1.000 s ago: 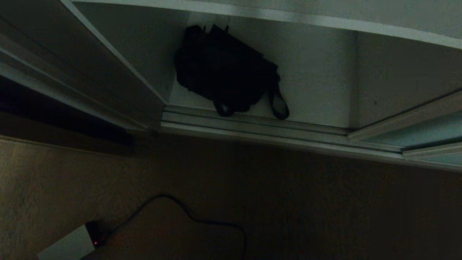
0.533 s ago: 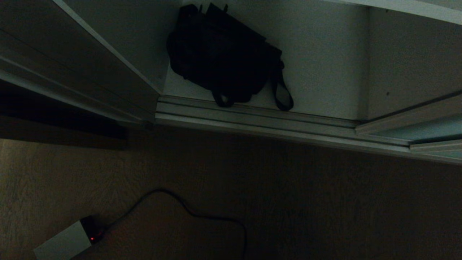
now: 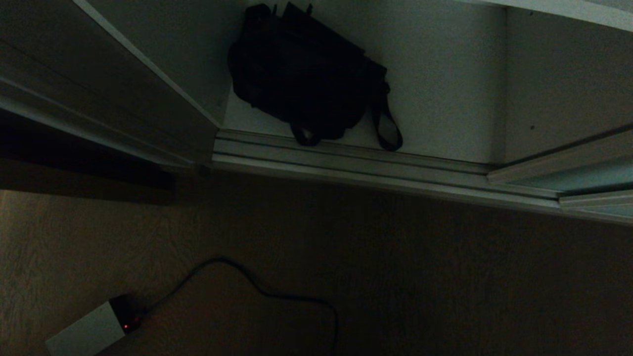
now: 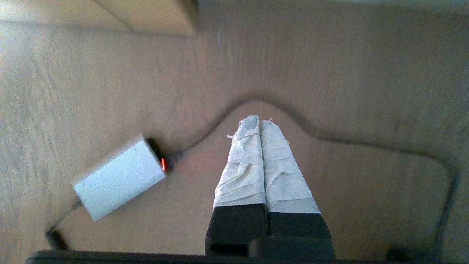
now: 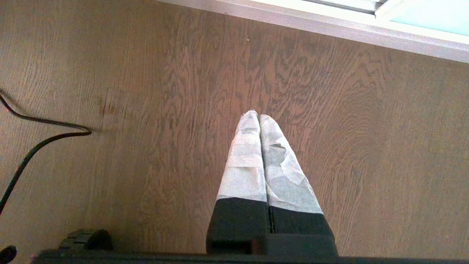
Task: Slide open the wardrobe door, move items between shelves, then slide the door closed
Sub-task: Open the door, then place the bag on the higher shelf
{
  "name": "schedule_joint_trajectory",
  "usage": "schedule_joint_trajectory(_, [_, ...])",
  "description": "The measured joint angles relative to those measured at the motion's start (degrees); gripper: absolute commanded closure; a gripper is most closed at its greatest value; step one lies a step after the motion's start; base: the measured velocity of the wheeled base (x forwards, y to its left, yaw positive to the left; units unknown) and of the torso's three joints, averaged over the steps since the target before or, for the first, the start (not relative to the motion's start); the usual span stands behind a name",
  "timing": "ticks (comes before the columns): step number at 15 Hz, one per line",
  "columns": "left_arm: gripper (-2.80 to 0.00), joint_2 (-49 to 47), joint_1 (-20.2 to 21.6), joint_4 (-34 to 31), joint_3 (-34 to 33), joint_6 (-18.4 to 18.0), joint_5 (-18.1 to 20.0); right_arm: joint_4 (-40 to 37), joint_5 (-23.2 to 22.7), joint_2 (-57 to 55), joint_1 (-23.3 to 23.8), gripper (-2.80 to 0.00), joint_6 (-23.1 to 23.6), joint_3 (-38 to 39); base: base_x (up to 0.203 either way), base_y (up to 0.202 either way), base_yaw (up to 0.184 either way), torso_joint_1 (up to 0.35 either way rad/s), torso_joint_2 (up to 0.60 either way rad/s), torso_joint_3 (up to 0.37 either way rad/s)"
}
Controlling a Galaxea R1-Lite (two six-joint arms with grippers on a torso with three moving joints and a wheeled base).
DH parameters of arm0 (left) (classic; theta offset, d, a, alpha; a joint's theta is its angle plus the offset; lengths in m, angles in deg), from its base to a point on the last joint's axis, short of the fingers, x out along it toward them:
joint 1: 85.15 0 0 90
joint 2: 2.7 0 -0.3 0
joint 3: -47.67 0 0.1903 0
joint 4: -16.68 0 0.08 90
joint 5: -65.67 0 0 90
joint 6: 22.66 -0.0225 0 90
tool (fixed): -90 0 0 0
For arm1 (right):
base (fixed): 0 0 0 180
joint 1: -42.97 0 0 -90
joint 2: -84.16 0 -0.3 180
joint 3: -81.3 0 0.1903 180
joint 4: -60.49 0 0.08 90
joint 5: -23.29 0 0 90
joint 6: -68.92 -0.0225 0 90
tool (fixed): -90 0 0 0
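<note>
Door (image 3: 568,183) slid aside, bag (image 3: 306,81) unmoved on bottom shelf (image 3: 445,113); both pincers (left (image 4: 259,123), right (image 5: 258,117)) pressed together, empty.

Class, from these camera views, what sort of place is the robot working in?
Probably a bedroom or dressing room at home: an open wardrobe with a sliding door track, a black bag on its bottom shelf, and wood-grain flooring.
</note>
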Motion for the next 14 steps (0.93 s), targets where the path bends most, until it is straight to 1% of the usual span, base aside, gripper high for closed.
schedule_joint_trajectory(2, [0.0,-2.31,0.0,-5.12,6.99,1.0,0.91,0.02,-0.02,0.0,-0.02,0.0,0.0,0.0,0.0,0.0,0.0,0.0,0.0,0.0])
schedule_joint_trajectory(3, [0.0,-4.77,0.0,-7.84,10.48,2.72,1.62,0.02,-0.02,0.0,0.0,0.0,0.01,0.0,0.0,0.0,0.0,0.0,0.0,0.0])
schedule_joint_trajectory(4, [0.0,-7.92,-0.07,-9.27,13.46,4.68,2.32,0.0,-0.02,0.0,0.0,0.0,0.0,0.0,0.0,0.0,0.0,0.0,0.0,0.0])
schedule_joint_trajectory(6, [0.0,-16.78,-0.55,-10.55,18.36,9.17,4.66,0.02,0.01,-0.02,-0.02,0.0,0.02,0.0,0.0,0.0,0.0,0.0,0.0,0.0])
schedule_joint_trajectory(7, [0.0,-22.0,-0.77,-10.69,20.1,11.35,6.67,-0.02,-0.03,-0.02,0.0,0.0,0.0,0.0,0.0,0.0,0.0,0.0,0.0,0.0])
schedule_joint_trajectory(8, [0.0,-27.19,-1.0,-10.74,21.43,13.48,9.32,0.0,-0.01,-0.02,0.0,0.0,-0.02,0.0,0.0,0.0,0.0,0.0,0.0,0.0])
schedule_joint_trajectory(10, [0.0,-38.07,-1.22,-10.74,23.53,17.32,16.39,0.02,0.0,-0.02,0.0,0.0,0.0,0.0,0.0,0.0,0.0,0.0,0.0,0.0])
schedule_joint_trajectory(13, [0.0,-52.55,-1.48,-9.49,26.09,20.76,26.18,0.0,-0.02,-0.02,-0.02,0.0,0.0,0.0,0.0,0.0,0.0,0.0,0.0,0.0])
schedule_joint_trajectory(14, [0.0,-56.51,-1.58,-8.69,26.95,21.63,28.64,-0.01,0.01,-0.02,-0.02,0.0,0.02,0.0,0.0,0.0,0.0,0.0,0.0,0.0])
